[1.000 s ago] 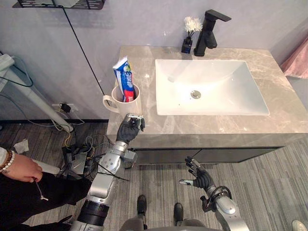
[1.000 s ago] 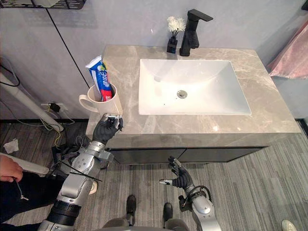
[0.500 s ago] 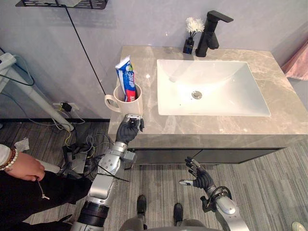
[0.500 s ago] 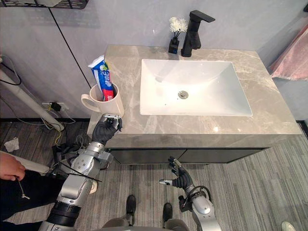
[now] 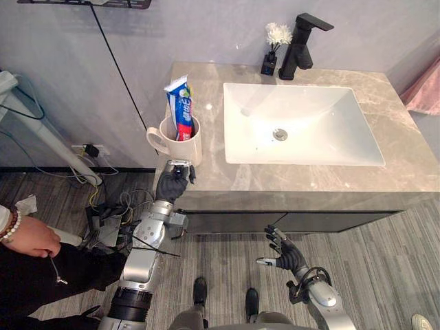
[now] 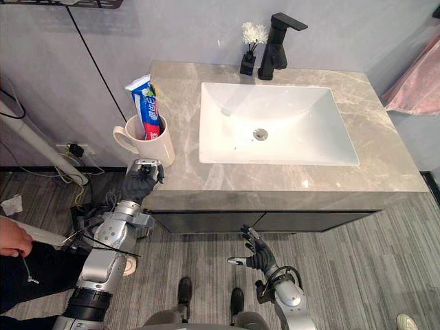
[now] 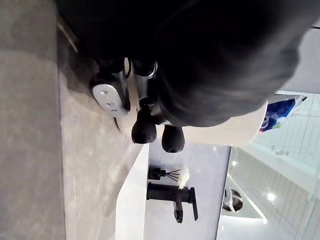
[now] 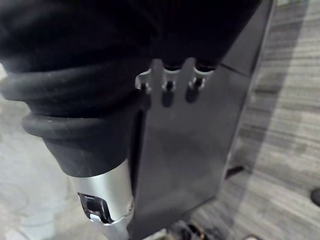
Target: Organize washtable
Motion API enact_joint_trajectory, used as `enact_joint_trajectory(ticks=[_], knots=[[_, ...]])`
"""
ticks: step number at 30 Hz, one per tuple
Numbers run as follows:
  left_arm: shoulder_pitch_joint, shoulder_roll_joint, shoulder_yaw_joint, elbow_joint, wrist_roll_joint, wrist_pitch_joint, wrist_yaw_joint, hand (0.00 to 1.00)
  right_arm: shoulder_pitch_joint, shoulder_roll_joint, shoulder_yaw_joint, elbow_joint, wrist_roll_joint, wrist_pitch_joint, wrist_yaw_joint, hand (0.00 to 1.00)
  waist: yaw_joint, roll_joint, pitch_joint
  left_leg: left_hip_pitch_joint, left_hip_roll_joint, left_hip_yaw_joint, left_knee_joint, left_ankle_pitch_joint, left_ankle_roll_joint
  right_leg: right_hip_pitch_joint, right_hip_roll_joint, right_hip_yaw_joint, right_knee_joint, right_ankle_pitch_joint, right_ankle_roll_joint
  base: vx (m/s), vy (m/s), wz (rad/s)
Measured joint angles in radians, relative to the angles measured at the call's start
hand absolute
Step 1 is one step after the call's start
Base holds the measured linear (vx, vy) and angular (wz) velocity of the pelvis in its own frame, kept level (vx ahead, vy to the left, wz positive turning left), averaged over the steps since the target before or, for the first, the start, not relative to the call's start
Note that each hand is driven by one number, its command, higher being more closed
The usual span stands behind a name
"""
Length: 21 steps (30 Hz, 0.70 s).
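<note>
A cream mug [image 5: 181,141] stands at the left end of the grey marble washtable [image 5: 206,89], with a blue, red and white toothpaste tube [image 5: 180,110] upright in it. My left hand [image 5: 172,184] rests at the counter's front left corner, just in front of the mug and touching it. Its fingers [image 7: 145,131] are curled and hold nothing; the mug [image 7: 240,132] shows just beyond them. My right hand [image 5: 285,253] hangs low in front of the dark cabinet, above the floor, fingers [image 8: 167,85] straight and spread.
A white sink [image 5: 240,148] is set in the counter's middle. A black faucet [image 5: 301,45] and a small dark vase of white flowers [image 5: 271,51] stand behind it. A pink cloth [image 5: 423,86] hangs at the right. A person's hand [image 5: 31,240] is low at the left.
My left hand has slid a little to the left along the counter's front edge, toward the corner. The mug has turned a little and my right hand has stayed put.
</note>
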Motion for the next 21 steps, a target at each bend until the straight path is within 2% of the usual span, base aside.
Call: enact_joint_trajectory(ticks=[21], knots=[[-0.010, 0.002, 0.019, 0.009, 0.000, -0.001, 0.018, 1.00, 0.001, 0.000, 0.000, 0.000, 0.000, 0.000, 0.000, 0.00, 0.002, 0.000, 0.004, 0.000, 0.000, 0.002, 0.000, 0.000, 0.000, 0.000, 0.000, 0.001, 0.000, 0.000, 0.000, 0.00, 0.000, 0.00]])
